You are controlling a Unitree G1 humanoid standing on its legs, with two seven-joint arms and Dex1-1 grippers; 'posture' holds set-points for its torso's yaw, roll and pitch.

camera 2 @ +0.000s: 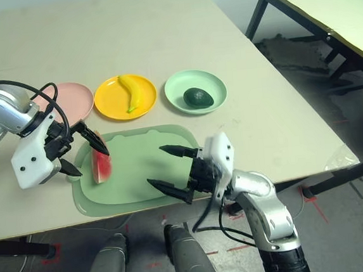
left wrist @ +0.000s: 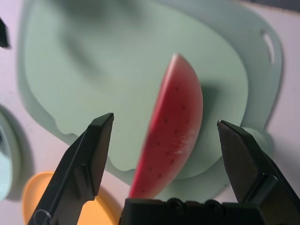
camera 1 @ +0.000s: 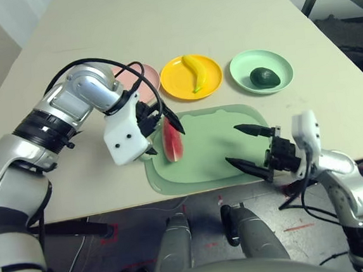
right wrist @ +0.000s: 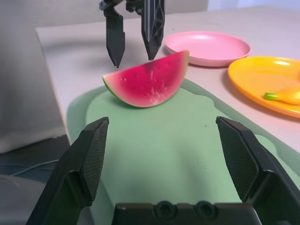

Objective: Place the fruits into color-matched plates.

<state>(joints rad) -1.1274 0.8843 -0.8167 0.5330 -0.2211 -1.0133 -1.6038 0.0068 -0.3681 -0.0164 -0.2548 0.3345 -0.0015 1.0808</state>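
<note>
Banana [camera 2: 133, 94] on yellow plate [camera 2: 111, 105] and avocado [camera 2: 198, 97] on green plate [camera 2: 178, 85], far side: 2 of 3 done. Melon [camera 2: 101, 166] left, on mat's [camera 2: 140, 171] left part; needs pink plate [camera 2: 76, 99], far left. L gripper [left wrist: 166, 123] over melon, fingers spread either side, nothing gripped. R gripper [camera 2: 165, 168] low over mat's right part, spread w/ nothing held.

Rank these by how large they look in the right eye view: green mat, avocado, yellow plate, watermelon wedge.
1. Green mat
2. Yellow plate
3. Watermelon wedge, partly hidden by the left gripper, and avocado: too alike to rank
</note>
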